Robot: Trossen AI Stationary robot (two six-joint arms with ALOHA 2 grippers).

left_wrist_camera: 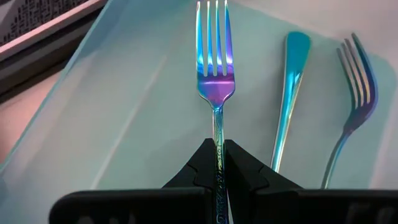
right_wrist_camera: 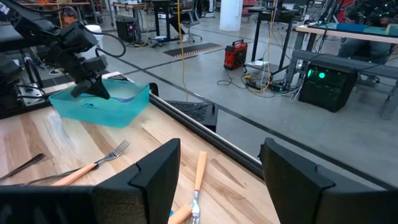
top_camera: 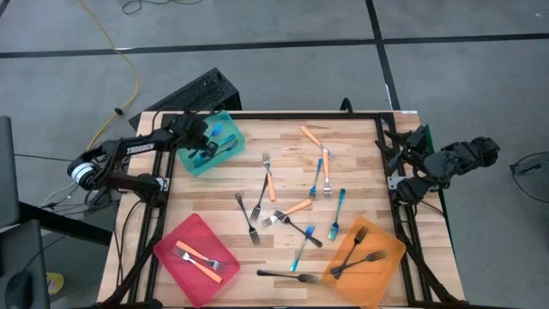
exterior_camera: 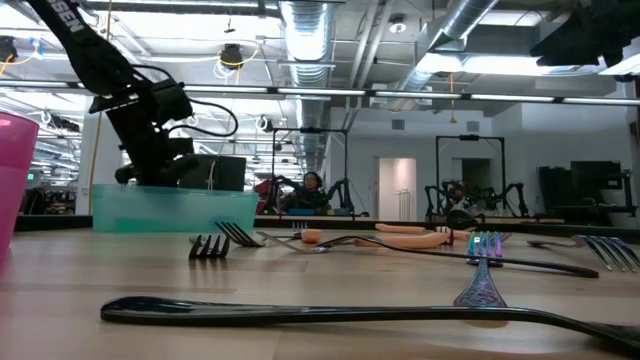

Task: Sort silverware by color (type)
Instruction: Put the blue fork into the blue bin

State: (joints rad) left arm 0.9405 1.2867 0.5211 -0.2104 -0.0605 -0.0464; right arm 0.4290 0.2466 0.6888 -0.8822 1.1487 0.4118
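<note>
We have our left gripper (left_wrist_camera: 219, 163) down inside the teal tray (top_camera: 225, 155), its fingers pinched tight on the handle of a blue fork (left_wrist_camera: 215, 62). The fork runs straight out ahead of the fingertips, tines just above the tray floor, so it looks ready to be let go. Just beside it lie two more blue forks (left_wrist_camera: 291, 93), which is why we brought this one here: the tray gathers the blue kind.

Nearer than the gripper, the red tray (top_camera: 194, 254) holds orange-handled forks (top_camera: 198, 257), so that colour has its home there.

Moving right, the loose forks (top_camera: 296, 210) lie scattered over the middle of the table (top_camera: 360, 137), well apart from either gripper: blue, orange and black ones mixed and some crossing each other. We judge most of the sorting is yet to be done.

Further right, the orange tray (top_camera: 388, 257) carries black forks (top_camera: 356, 253).

Our right gripper (right_wrist_camera: 219, 171) waits off the table's right edge with its fingers partly open and nothing between them. An orange-handled fork (right_wrist_camera: 198, 180) lies on the wood just ahead of it.
</note>
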